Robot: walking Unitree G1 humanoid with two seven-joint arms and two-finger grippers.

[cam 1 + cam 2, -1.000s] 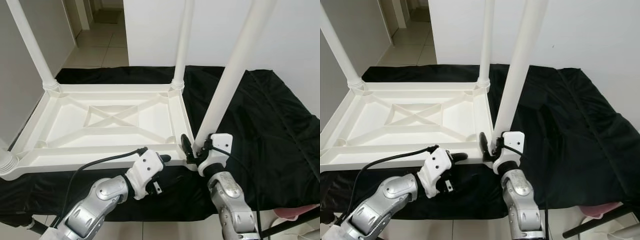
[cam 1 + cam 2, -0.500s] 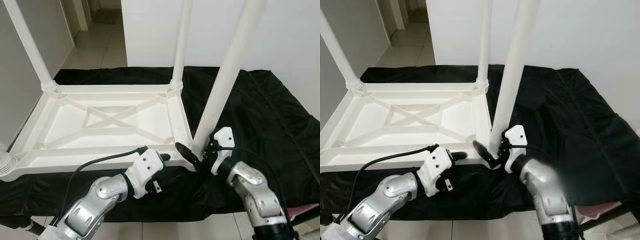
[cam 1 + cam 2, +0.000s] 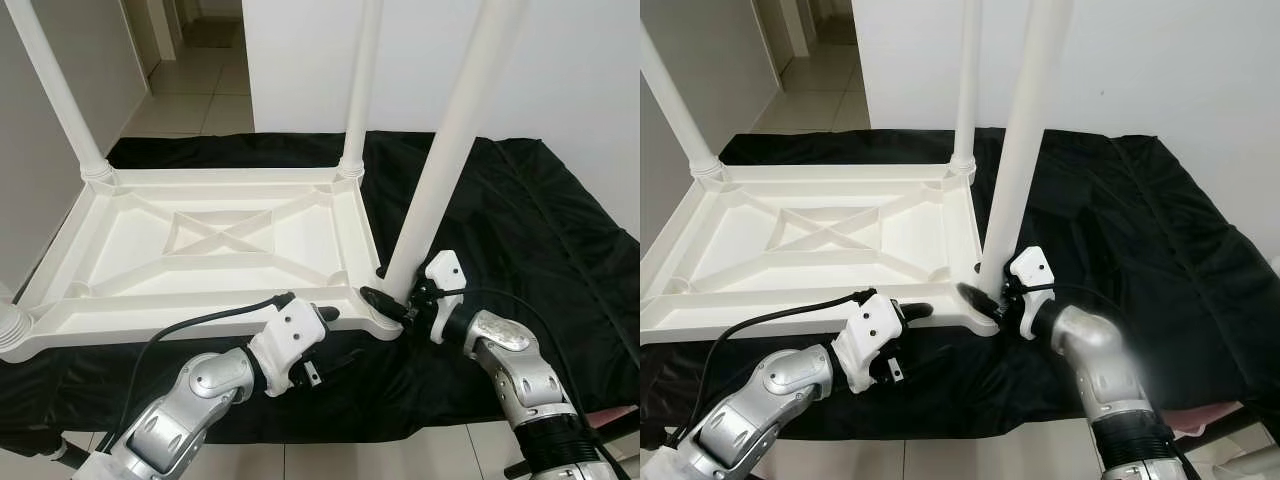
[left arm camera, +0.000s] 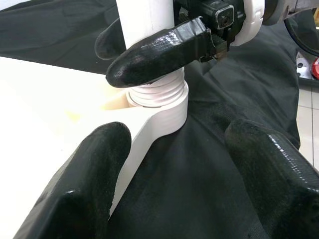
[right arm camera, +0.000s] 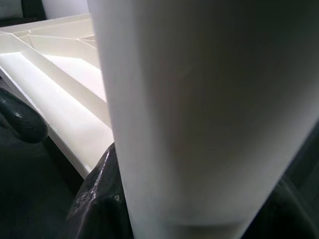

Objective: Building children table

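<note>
Upside down on a black cloth [image 3: 560,230] lies the white table [image 3: 230,240]. Right gripper [image 3: 400,300] jaws clasp the near-right leg [image 3: 440,180] at its base; left gripper [image 3: 335,340] jaws spread wide, empty, just beside that corner.

Leg tops: three white legs [image 3: 450,150] run past the upper edge.
My right forearm [image 3: 1105,370]: blurred.
Near-left corner [image 3: 12,330]: cropped by the left edge.

No readable text, labels, brands or numbers anywhere (all surfaces plain).
</note>
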